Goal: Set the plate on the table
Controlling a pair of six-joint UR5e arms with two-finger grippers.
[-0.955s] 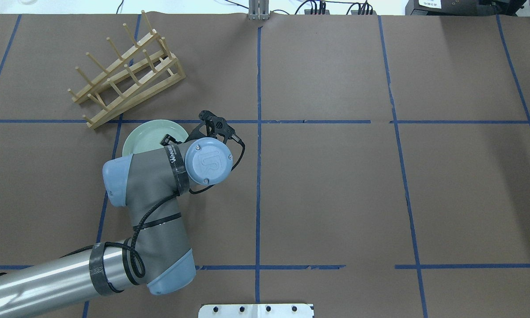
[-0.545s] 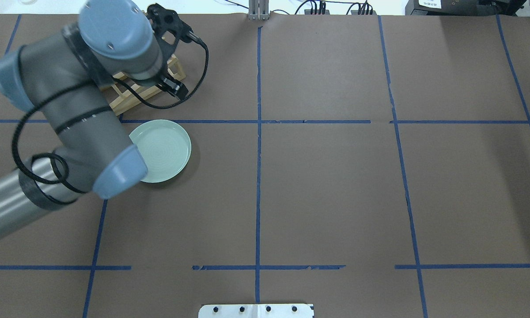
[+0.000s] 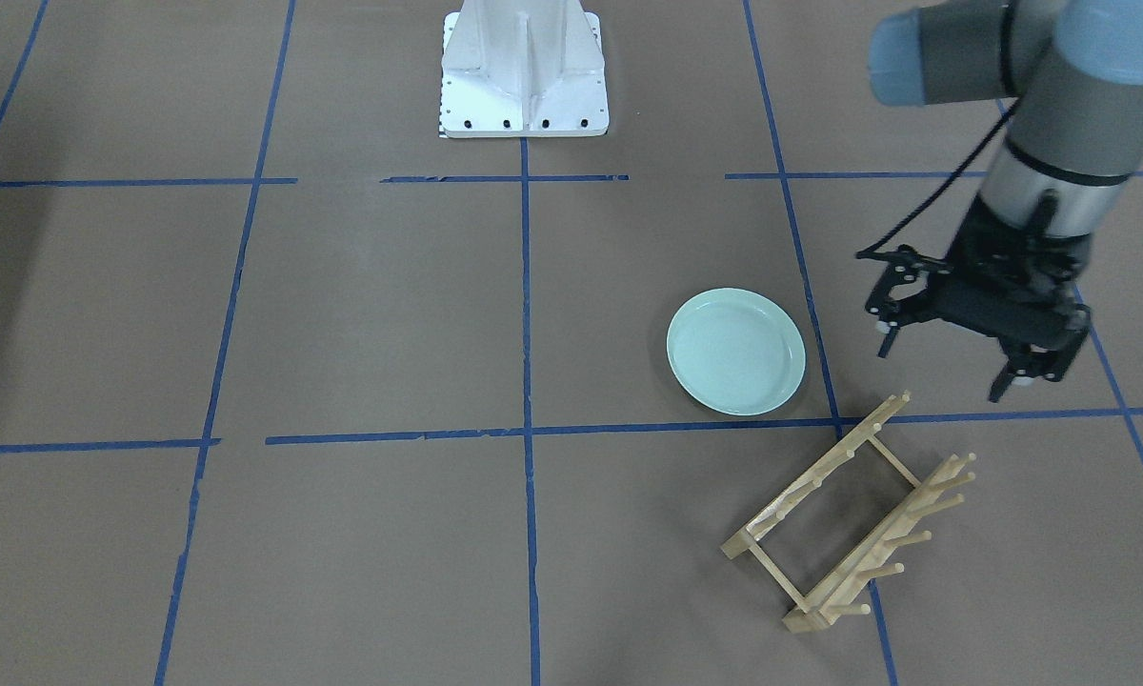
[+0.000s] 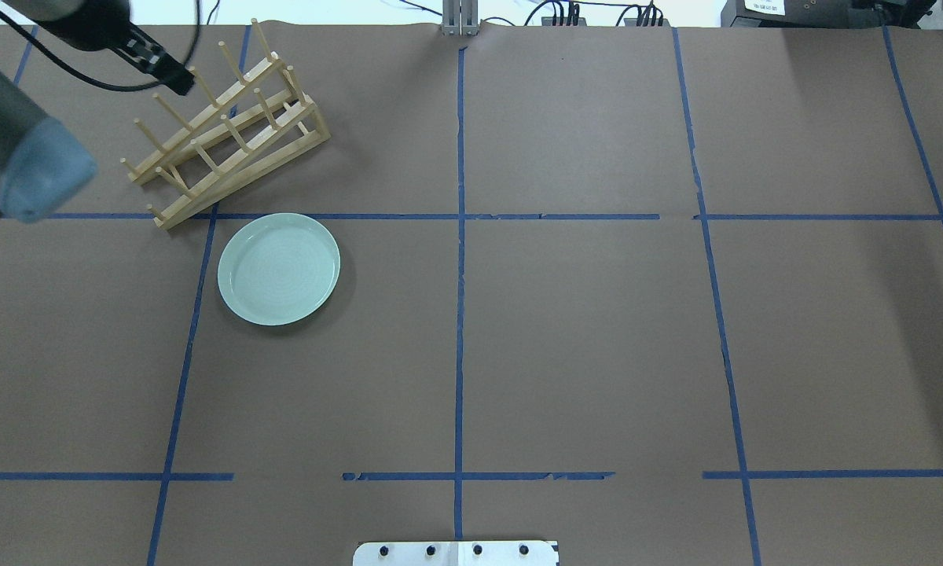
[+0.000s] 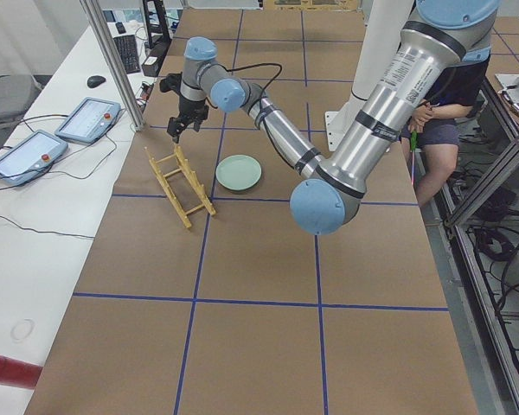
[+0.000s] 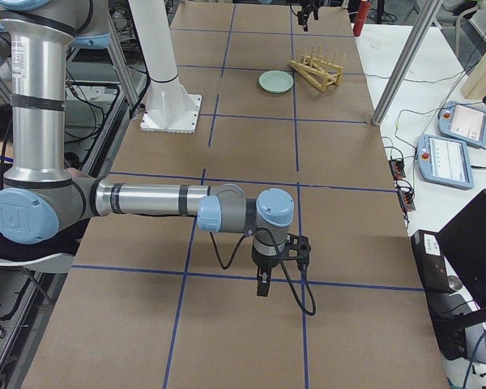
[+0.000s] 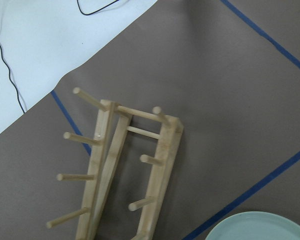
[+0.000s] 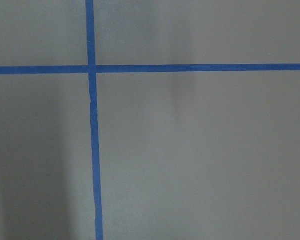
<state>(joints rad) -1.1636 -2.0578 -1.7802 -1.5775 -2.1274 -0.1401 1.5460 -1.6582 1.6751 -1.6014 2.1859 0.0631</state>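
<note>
Since it's glossy, stiff & prob. breakable, the plate (image 3: pixel 735 352) wants a rim pinch; it lies flat on the table (image 3: pixel 343 314), left half, just beside the rack (image 3: pixel 848 514). Left gripper (image 3: pixel 943 370) jaws apart, empty; right gripper (image 6: pixel 263 284): likewise.
</note>
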